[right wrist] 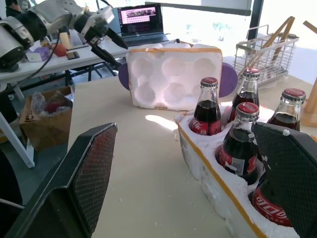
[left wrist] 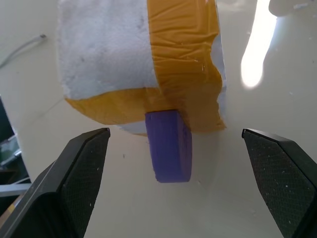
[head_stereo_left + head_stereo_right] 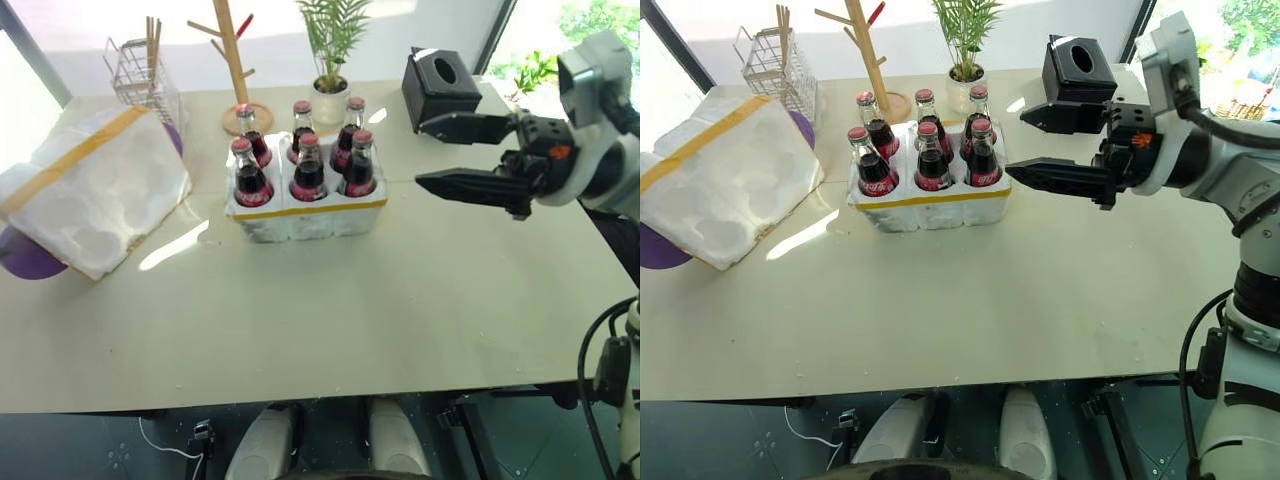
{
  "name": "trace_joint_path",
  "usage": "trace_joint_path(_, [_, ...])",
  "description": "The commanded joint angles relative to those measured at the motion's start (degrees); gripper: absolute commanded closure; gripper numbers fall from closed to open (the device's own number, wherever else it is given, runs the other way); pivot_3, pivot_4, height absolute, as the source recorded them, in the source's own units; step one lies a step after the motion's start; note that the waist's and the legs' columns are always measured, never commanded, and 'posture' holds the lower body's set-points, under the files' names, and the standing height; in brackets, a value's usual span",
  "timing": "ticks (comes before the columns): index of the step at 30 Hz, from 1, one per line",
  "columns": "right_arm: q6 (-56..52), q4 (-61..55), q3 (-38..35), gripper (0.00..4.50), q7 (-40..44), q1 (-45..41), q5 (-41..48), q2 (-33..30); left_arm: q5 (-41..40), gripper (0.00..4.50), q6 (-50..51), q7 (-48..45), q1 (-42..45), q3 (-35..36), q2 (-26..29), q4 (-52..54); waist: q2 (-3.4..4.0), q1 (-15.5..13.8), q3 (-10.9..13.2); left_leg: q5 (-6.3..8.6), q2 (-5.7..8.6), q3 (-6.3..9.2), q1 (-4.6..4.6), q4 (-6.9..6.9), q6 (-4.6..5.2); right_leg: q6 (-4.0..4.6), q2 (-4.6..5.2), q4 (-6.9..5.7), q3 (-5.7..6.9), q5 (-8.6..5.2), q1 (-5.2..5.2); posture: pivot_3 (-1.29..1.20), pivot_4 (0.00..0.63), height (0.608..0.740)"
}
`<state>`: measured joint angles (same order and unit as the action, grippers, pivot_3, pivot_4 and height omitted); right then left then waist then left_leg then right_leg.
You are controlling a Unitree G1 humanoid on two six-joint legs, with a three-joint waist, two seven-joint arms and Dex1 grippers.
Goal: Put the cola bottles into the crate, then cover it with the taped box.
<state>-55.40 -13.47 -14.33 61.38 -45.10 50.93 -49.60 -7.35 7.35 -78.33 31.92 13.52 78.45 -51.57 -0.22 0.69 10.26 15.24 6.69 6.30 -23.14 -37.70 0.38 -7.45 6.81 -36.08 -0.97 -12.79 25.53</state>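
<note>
Six bottles (image 3: 307, 166) stand in the crate (image 3: 305, 214), just left of the released right pincer (image 3: 450, 155). The released left pincer (image 2: 173, 183) faces the tipped box (image 3: 95, 190).

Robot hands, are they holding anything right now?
No. The right hand is open beside the bottles; the left hand is open near the taped box.
</note>
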Motion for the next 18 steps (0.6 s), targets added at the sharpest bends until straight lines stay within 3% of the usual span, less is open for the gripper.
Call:
trace_joint_path(1, [0.57, -2.41, -1.62, 0.05, -0.95, -0.06, 1.41, -1.5, 7.02, 0.0, -3.42, -0.27, 8.21, -7.19, -1.32, -8.21, -0.02, 0.04, -0.01, 0.0, 0.0, 0.0, -0.02, -0.01, 0.0, 0.0, 0.0, -0.04, 0.0, 0.0, 0.02, 0.0, 0.15, 0.74])
trace_joint_path(7, [-1.13, -5.51, -4.69, 0.05, -2.72, 2.04, 4.52, -4.14, 13.73, 0.0, -5.91, 1.36, 18.14, -13.94, -4.06, -17.29, -0.09, 0.21, 0.0, 0.06, -0.01, -0.04, -0.11, -0.25, 0.12, -0.01, -0.02, -0.07, 0.01, 0.0, 0.04, 0.0, 0.15, 0.74])
trace_joint_path(18, [-1.62, -9.06, -7.04, 0.05, -6.93, 5.13, 9.45, -6.05, 18.36, 0.0, -6.94, 8.64, 22.36, -16.24, -8.32, -23.12, -0.14, 0.05, -0.02, 0.09, -0.01, -0.05, -0.13, -0.37, 0.17, -0.04, -0.01, -0.1, 0.02, 0.01, 0.02, 0.0, 0.15, 0.74])
